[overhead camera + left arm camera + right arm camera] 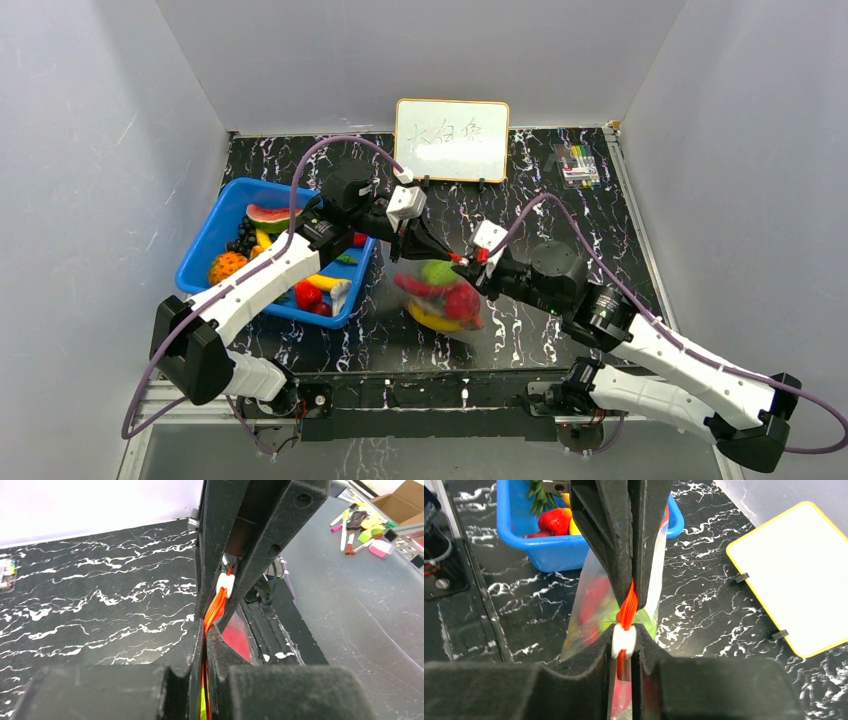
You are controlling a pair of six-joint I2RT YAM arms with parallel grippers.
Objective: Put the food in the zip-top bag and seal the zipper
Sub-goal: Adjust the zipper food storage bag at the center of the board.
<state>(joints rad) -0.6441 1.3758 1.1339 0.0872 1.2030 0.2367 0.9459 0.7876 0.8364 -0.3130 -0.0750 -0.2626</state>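
The clear zip-top bag [442, 298] hangs above the table between my two grippers. It holds food: a green round fruit [438, 272], red pieces [461, 301] and a yellow banana [433, 318]. My left gripper [446, 255] is shut on the red-orange zipper [214, 611], pinching the strip flat. My right gripper [469, 268] faces it tip to tip and is slightly open around the zipper's white slider [624, 639]. A short stretch of the strip [627, 606] shows between the two pairs of fingers. The bag [591, 605] droops below them.
A blue basket [203, 236] with more toy fruit stands left of the bag, its wall [549, 550] close behind it. A whiteboard [452, 138] leans at the back and a marker pack [578, 165] lies at the back right. White walls enclose the table.
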